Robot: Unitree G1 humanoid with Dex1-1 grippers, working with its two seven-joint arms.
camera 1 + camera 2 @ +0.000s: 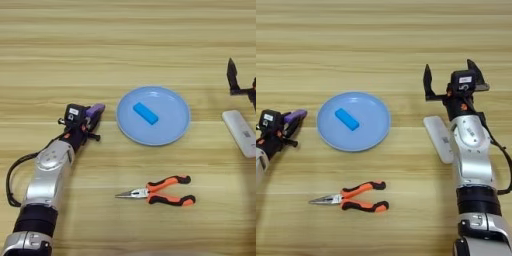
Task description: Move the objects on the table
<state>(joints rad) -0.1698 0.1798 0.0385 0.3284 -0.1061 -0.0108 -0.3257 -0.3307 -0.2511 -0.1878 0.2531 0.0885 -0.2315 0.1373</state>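
Purple block (95, 109) beside plate (180, 127) rim.

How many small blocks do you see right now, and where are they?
2. The blue block lies on the light-blue plate. The purple block is held in the left gripper, just left of the plate. None seem hidden.

Left arm's stretched forward along the left side, its gripper (91, 119) clamped shut on the purple block (95, 109) and tipped toward the middle. Right arm's planted upright on the right side, its gripper (452, 79) pointing away with both black fingers (427, 82) spread wide, nothing between them.
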